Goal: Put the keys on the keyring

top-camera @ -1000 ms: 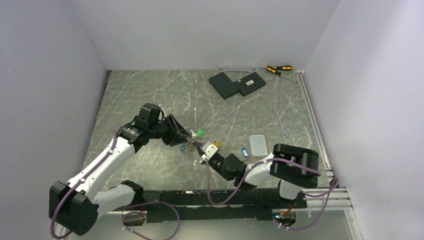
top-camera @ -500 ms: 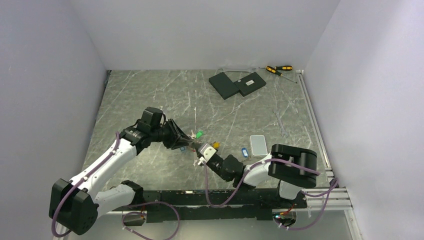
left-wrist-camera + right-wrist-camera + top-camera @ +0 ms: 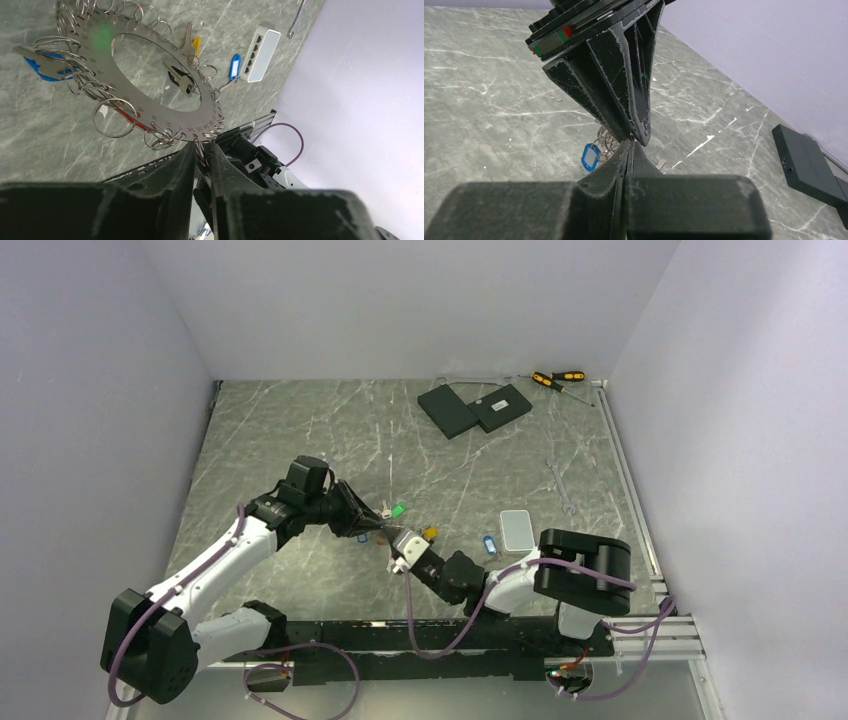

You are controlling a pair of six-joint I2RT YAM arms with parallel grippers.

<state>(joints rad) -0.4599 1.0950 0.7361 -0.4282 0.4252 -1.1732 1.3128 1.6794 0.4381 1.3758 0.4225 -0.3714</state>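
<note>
The keyring (image 3: 135,40) is a flat metal disc with numbered holes and many small split rings, hanging tilted above the table. It carries keys with a blue tag (image 3: 47,72), a red one (image 3: 127,116) and a yellow head (image 3: 196,44). My right gripper (image 3: 630,142) is shut on the disc's near edge (image 3: 385,530). My left gripper (image 3: 202,150) meets it there. Its fingers stand a narrow gap apart, with one small split ring between them. I cannot tell whether they pinch it. A blue-tagged key (image 3: 489,543) lies loose on the table.
A pale slab (image 3: 516,530) lies right of the grippers, with a small wrench (image 3: 562,487) beyond it. Two black boxes (image 3: 475,408) and yellow-and-black screwdrivers (image 3: 557,378) sit at the back right. A metal rail runs along the table's right edge.
The left gripper's jaws have narrowed around the split ring. Both grippers and the keyring have drifted slightly toward the near edge.
</note>
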